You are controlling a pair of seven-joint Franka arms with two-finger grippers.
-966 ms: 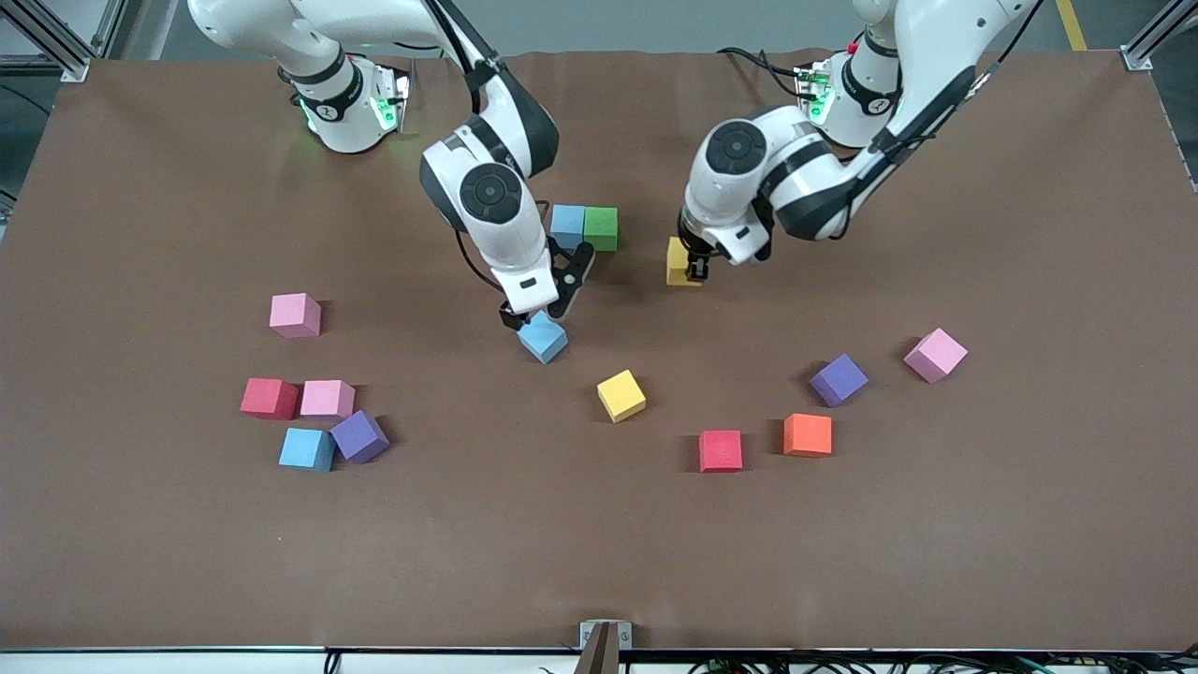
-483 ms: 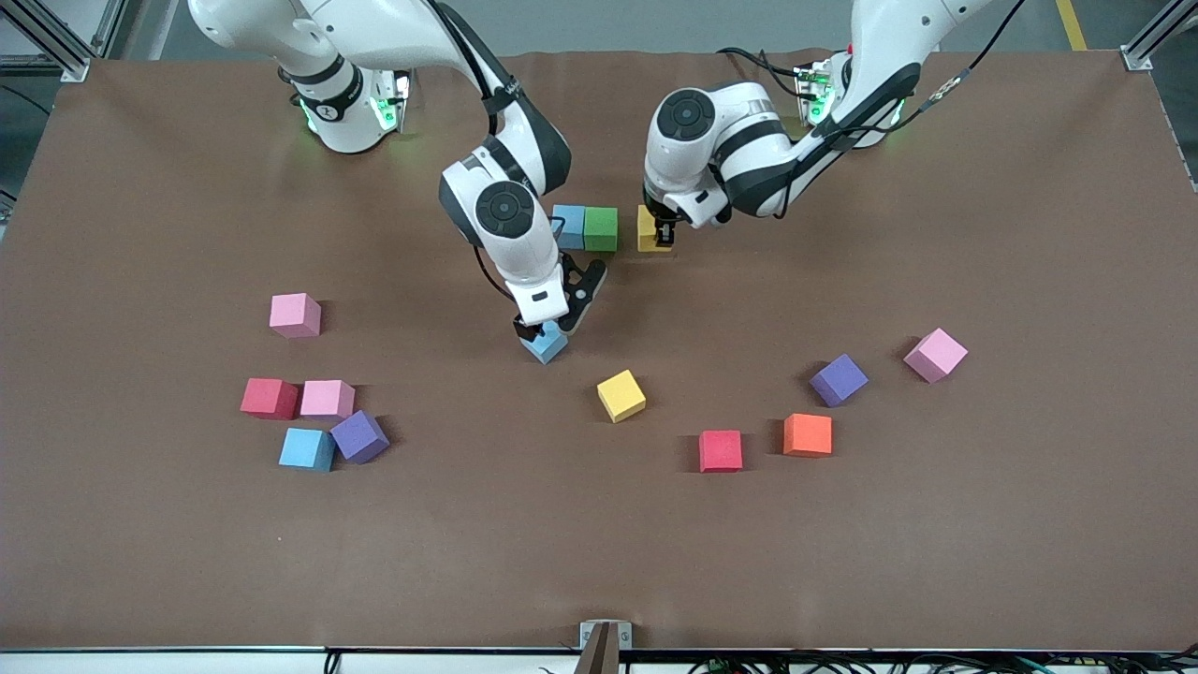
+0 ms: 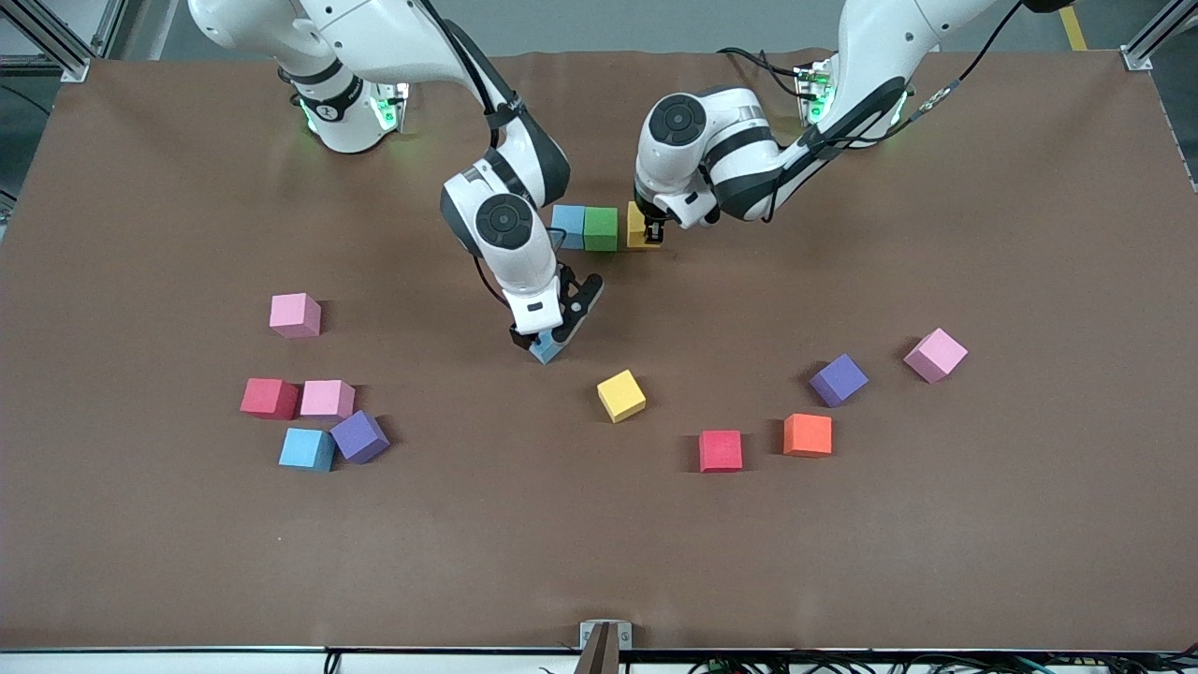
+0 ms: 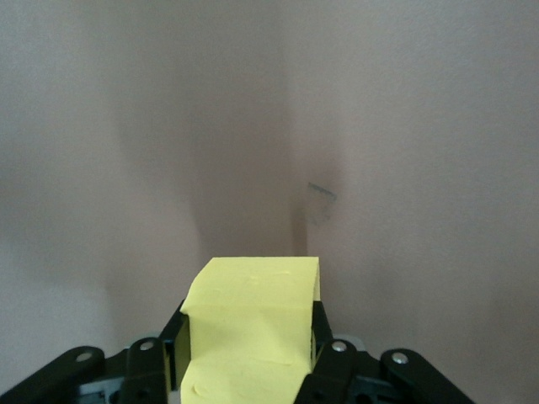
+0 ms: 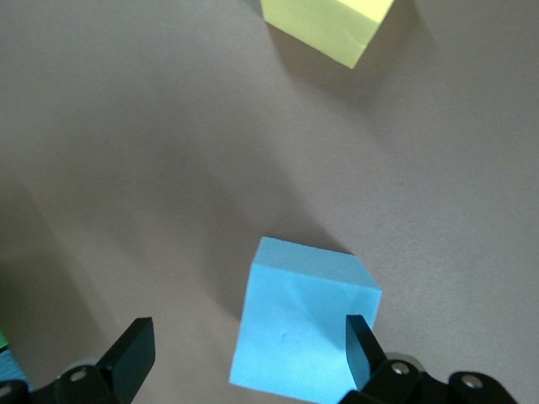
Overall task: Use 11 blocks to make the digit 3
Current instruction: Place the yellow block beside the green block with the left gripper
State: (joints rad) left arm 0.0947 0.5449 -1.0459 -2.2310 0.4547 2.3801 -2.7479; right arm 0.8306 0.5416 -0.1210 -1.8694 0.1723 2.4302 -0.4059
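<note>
The left gripper (image 3: 652, 232) clenched a yellow block (image 4: 249, 328) at upper centre, foam likely light and squashy, while the right gripper (image 3: 545, 339) gaped over a blue block (image 5: 301, 328), best pinched across flat opposite faces.

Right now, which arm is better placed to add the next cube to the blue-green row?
Left. Its gripper is shut on a yellow cube right beside the green cube. The right gripper is open, astride a blue cube on the table, not yet gripped.
</note>
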